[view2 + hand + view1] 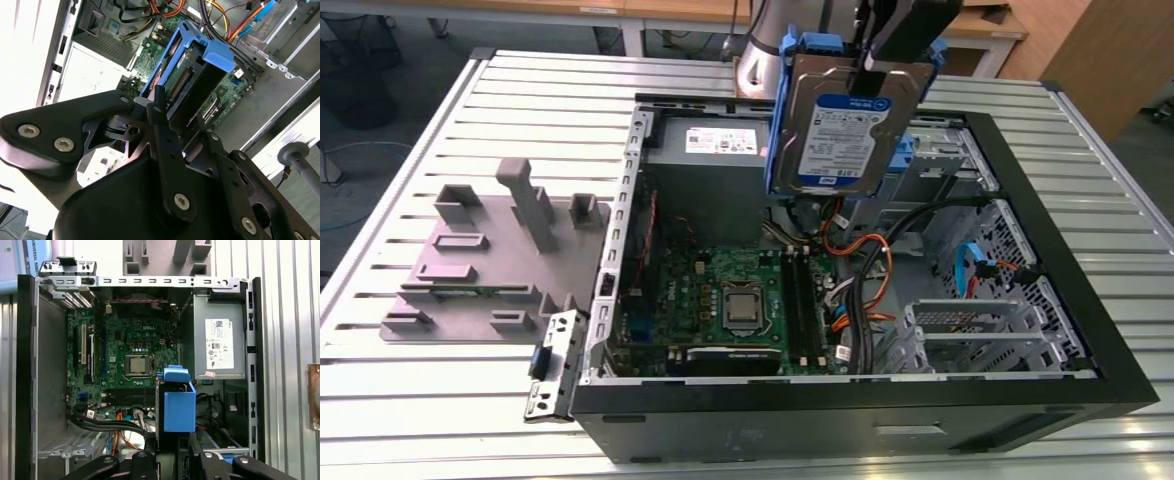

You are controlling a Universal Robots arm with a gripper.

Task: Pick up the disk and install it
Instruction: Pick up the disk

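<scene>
Though cropped at the exterior view's top, the claw (887, 60) clamps the disk (845, 130) above the case (854, 425).

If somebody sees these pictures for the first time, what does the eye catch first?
First the disk, silver with blue rails, held nearly upright in the air by the gripper above the open computer case in the exterior view. Next, the green motherboard lying bare on the case's floor. On the exterior view's left, a grey moulded fixture rests on the slatted table.
</scene>
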